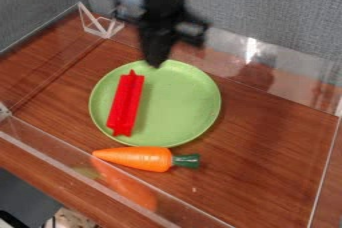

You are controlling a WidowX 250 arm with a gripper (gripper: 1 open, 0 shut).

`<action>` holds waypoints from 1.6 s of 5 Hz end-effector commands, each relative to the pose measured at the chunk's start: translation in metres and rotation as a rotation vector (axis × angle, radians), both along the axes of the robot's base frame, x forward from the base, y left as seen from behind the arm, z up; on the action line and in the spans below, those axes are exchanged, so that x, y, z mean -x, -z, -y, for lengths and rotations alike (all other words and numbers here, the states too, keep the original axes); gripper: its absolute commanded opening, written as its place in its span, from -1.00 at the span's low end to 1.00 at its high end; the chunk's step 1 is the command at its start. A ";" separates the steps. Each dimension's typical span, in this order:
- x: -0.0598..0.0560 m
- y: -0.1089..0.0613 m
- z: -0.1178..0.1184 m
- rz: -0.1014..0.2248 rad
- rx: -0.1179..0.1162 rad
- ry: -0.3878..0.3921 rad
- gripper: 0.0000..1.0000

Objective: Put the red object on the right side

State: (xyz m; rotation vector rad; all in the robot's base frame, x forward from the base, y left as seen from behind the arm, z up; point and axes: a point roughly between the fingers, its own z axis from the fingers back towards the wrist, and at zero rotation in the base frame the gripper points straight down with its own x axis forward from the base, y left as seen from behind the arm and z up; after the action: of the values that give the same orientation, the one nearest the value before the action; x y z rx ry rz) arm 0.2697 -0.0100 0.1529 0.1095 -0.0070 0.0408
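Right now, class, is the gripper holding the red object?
No: the red object lies flat on the green plate, while the gripper hangs shut above the plate's far edge with nothing in it.

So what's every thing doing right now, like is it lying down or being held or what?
red object: lying flat on the left part of the plate, not held.
green plate: sitting flat on the table, holding only the red object.
carrot: lying on its side on the table, in front of the plate.
gripper: shut, empty, up above the plate's back edge.
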 end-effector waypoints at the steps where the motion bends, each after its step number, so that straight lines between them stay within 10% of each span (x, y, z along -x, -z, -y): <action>1: 0.017 -0.010 -0.014 0.084 0.007 -0.046 1.00; 5: 0.032 0.055 -0.037 0.118 0.069 -0.102 1.00; 6: 0.031 0.065 -0.038 0.115 0.076 -0.108 -1.00; 8: 0.012 0.005 -0.012 0.142 0.009 -0.064 -1.00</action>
State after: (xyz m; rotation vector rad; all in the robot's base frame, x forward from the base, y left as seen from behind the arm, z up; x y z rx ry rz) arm 0.2529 0.0023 0.1318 0.1034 -0.0854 0.1089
